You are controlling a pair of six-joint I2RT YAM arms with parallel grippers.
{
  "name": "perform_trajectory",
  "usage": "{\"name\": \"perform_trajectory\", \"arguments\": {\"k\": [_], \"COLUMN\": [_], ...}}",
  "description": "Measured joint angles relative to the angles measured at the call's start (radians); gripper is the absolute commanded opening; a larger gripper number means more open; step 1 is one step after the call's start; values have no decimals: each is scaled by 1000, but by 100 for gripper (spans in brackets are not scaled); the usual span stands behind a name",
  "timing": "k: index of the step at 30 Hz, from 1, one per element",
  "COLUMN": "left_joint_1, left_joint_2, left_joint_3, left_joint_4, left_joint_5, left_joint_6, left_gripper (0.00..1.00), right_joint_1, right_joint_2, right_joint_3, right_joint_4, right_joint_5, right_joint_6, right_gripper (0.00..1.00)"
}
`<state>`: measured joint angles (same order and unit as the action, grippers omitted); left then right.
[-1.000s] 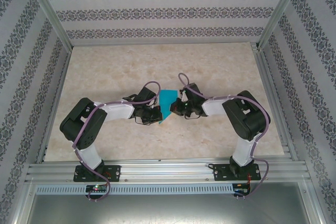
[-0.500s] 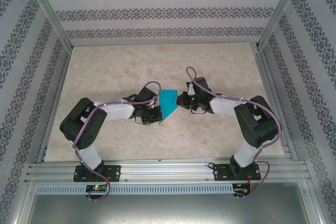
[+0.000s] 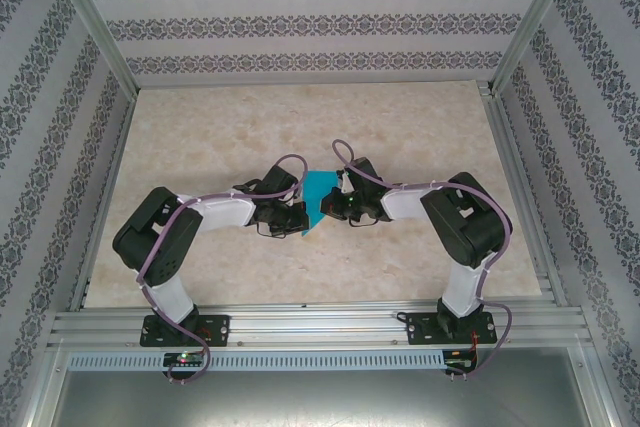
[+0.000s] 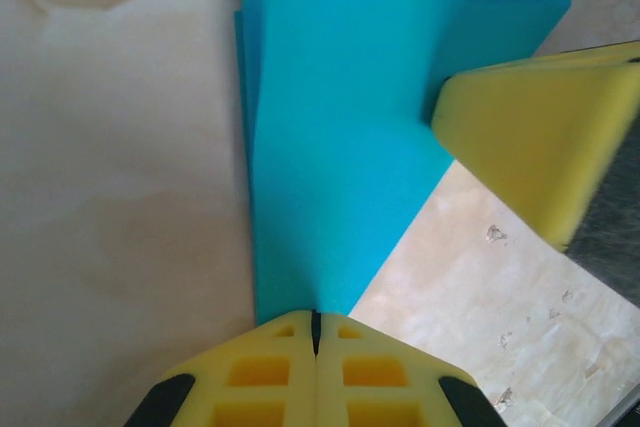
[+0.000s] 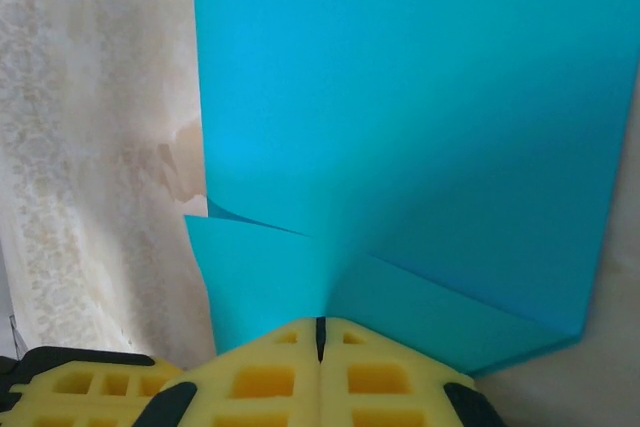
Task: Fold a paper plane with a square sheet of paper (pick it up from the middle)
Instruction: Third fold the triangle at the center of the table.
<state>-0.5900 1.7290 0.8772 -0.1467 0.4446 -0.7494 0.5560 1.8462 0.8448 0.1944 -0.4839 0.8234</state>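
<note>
Edges of folded paper (image 3: 318, 197) sit clamped in the left jaws, table (image 3: 300, 127) free around.

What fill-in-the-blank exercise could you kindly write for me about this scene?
1. The left gripper is ___ on the sheet of paper.
2. The right gripper only presses on the same sheet, so ___ gripper holds it.
3. The fingers of each gripper are ___ in colour.
Missing words: shut; one; yellow.

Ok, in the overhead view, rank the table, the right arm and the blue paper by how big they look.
Largest: table.
Next: right arm.
Smallest: blue paper, clearly.
</note>
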Motion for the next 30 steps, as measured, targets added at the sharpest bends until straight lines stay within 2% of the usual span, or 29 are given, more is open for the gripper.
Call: {"name": "perform_trajectory", "arguments": {"k": [17, 30], "left_joint_1": [1, 1], "left_joint_2": [92, 33], "left_joint_3": [89, 1], "left_joint_4": [15, 24], "left_joint_5": [31, 80], "left_joint_6": [18, 172], "left_gripper": [0, 0], "right_joint_1": [-4, -2], "right_joint_2": [18, 34], "right_joint_3": [21, 78], "right_joint_4": [-7, -105], "right_joint_5": [-4, -5], "right_joint_6": [8, 7], "right_gripper": [0, 0]}}
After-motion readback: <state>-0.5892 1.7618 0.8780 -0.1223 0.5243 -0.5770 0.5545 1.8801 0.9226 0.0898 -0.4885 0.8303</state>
